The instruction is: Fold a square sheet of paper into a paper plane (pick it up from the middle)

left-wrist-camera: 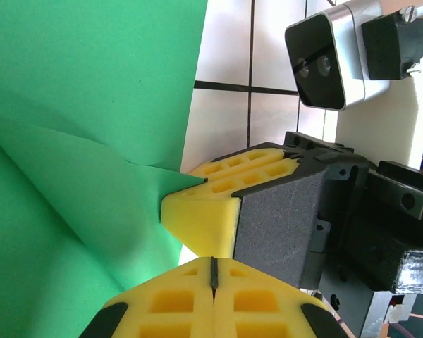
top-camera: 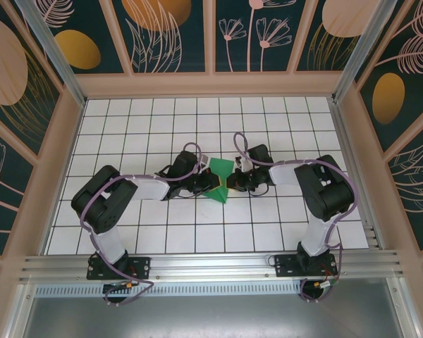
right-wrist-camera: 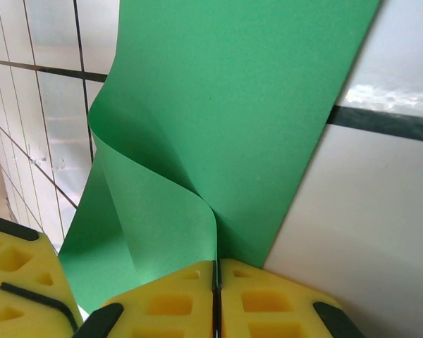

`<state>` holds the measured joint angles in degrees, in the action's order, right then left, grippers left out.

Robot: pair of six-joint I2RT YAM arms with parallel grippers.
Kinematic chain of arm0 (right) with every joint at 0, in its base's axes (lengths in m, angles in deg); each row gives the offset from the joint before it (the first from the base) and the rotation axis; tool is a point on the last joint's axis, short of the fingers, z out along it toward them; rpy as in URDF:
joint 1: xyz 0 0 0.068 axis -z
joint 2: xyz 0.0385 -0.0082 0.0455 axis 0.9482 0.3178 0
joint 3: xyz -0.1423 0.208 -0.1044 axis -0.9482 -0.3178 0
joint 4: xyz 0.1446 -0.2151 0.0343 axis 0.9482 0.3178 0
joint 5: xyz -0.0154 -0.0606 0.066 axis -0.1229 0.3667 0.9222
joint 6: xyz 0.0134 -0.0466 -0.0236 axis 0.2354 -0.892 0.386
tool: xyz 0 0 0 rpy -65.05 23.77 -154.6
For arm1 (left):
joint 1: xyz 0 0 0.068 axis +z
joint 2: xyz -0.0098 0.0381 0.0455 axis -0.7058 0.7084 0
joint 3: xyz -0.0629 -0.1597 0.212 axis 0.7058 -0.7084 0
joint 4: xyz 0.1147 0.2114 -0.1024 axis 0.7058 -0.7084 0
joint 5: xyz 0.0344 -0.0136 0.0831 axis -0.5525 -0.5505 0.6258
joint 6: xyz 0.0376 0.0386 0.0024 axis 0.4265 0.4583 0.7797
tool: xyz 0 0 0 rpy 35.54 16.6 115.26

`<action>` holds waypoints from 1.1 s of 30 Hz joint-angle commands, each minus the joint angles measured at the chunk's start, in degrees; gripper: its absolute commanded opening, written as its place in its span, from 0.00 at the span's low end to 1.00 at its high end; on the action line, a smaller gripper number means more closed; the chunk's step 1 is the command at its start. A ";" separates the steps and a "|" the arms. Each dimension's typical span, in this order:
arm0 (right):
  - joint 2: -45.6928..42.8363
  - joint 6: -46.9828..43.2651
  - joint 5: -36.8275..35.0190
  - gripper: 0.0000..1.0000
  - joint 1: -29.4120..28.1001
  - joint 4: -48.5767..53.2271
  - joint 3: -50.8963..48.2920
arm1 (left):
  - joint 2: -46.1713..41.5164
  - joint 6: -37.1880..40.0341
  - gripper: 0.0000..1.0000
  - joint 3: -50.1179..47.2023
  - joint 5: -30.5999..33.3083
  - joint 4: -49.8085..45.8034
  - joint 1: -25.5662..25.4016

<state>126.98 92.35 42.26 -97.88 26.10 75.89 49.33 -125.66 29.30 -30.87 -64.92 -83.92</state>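
**A:** How far along is the plane?

**B:** Early, I'd judge. Nothing on the tiled tabletop (top-camera: 127,141) looks like a dart yet: no sharp nose, no wings. The sheet of paper (top-camera: 221,169) sits at the middle of the tiles, between the two arms. It seems partly raised, and it is bent into a soft curl with a slanting flap across it, not a pressed crease.

**A:** So what is done and what is left?

**B:** It looks taken up from the middle, and that seems to be about all. Nearly every proper fold is yet to be made, as far as I can tell.

**A:** And the arms?

**B:** The left arm (top-camera: 109,201) and the right arm (top-camera: 328,186) each reach in low from their own side. The wrists are turned toward each other, so the hands meet almost tip to tip.

**A:** What are the hands doing?

**B:** The right hand (right-wrist-camera: 216,274) has its yellow tips pinching the sheet, and the curl runs straight into the seam between them. The left hand (left-wrist-camera: 213,271) is pressed together too, with the green just beside it. Whether an edge is caught there I can't tell
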 commanded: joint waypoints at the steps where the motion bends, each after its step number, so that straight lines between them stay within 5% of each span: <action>1: 0.56 -1.56 -0.70 0.11 -0.97 0.80 1.04 | 1.87 0.12 0.04 0.03 -0.23 1.08 -0.48; 33: 1.67 -2.56 -1.90 0.11 -1.04 1.66 2.76 | 4.93 1.08 0.03 0.69 1.49 -2.06 -0.45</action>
<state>127.40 91.30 40.95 -98.58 26.40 77.22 53.24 -125.64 29.32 -30.02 -65.64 -83.92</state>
